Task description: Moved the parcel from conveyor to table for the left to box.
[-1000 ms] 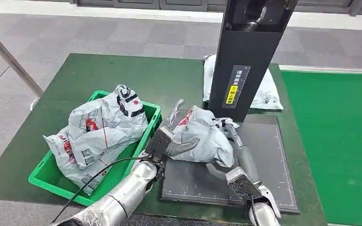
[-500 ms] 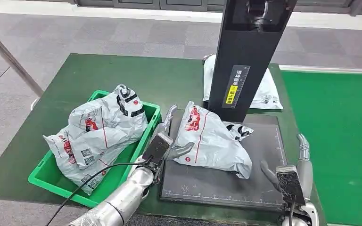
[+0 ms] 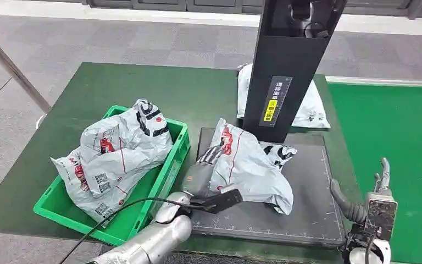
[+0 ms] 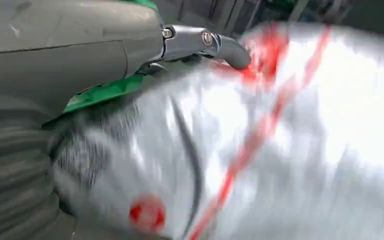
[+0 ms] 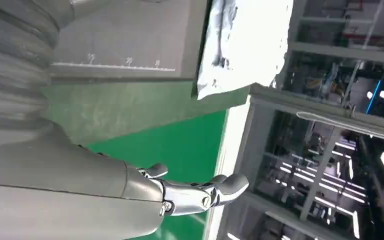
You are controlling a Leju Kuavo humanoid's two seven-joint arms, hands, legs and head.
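The parcel (image 3: 251,165), a crumpled grey-white mailing bag with red print, lies on the dark grey mat (image 3: 307,212) at the foot of the black column. My left hand (image 3: 202,177) rests against the parcel's left edge, fingers laid on the bag and the wrist camera sticking out along its front edge. In the left wrist view the parcel (image 4: 290,150) lies blurred right under my left hand (image 4: 55,65), with one straight finger reaching over it. My right hand (image 3: 372,204) stands open by the table's right edge, fingers up, well apart from the parcel; the right wrist view shows that hand (image 5: 95,192) holding nothing.
A green box (image 3: 171,165) at the left holds several similar parcels (image 3: 115,151). The black column (image 3: 288,66) rises from the back of the mat, with another white parcel (image 3: 314,107) behind it. A green surface (image 3: 401,154) runs along the right side of the table (image 3: 121,88).
My right hand let go of the parcel and drew back right, off the mat. The parcel settled on the mat. My left hand turned and moved onto the parcel's left edge.
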